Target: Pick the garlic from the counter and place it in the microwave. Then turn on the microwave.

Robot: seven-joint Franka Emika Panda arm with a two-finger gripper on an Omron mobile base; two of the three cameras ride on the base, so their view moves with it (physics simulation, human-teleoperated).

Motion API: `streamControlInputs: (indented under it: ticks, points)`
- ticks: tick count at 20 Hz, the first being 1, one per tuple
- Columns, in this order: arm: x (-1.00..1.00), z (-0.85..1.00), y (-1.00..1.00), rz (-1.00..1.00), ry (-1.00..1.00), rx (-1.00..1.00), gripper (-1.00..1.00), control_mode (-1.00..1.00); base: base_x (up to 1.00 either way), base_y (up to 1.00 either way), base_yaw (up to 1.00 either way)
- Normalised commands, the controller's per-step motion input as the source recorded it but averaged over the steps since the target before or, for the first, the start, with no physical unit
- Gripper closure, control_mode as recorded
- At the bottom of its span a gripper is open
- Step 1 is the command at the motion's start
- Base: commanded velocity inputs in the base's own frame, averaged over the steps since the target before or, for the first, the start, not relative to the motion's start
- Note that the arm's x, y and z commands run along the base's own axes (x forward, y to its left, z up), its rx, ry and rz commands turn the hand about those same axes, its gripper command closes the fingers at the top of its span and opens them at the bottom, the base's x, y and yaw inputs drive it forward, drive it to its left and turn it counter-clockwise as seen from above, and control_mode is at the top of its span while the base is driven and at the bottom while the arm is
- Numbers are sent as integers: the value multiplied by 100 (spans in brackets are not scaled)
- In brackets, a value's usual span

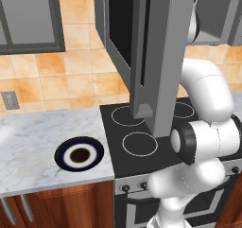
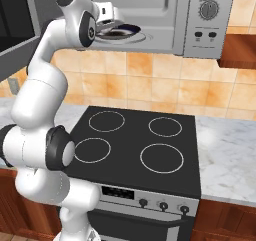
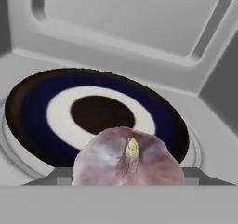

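The jaws' tips are hidden in the hand view behind the garlic [image 3: 128,162], a pinkish bulb with a pale yellow tip that sits right at the bottom edge. The jaws stand wide, and whether they still press the bulb or have let it go I cannot tell. Beyond the garlic lies a plate [image 3: 97,114], dark blue with a white ring and dark centre, on the grey floor of the microwave [image 3: 139,28]. Whether the garlic touches the plate is not clear. The right base view shows what the hand view cannot: the gripper [image 2: 111,22] reaching into the open cavity above the stove [image 2: 135,145], over the plate, with the microwave's dial and two buttons to the right. The left base view adds the microwave door [image 1: 160,57], swung open toward the camera, and a second plate [image 1: 79,155] of the same pattern on the marble surface [image 1: 33,146], left of the stove. Count: one garlic, two plates, one microwave, one stove with four rings.
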Motion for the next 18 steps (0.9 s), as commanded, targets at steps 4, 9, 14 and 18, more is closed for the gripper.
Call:
streamControlInputs:
  ticks: [4, 9, 14, 18]
  points:
    - [19, -1, 0, 0, 1, 0, 100, -100, 0, 0, 0]
    - [18, -4, 0, 0, 2, 0, 100, -100, 0, 0, 0]
    - [15, 0, 2, 0, 2, -1, 100, -100, 0, 0, 0]
    - [16, -2, 2, 0, 2, -1, 100, -100, 0, 0, 0]
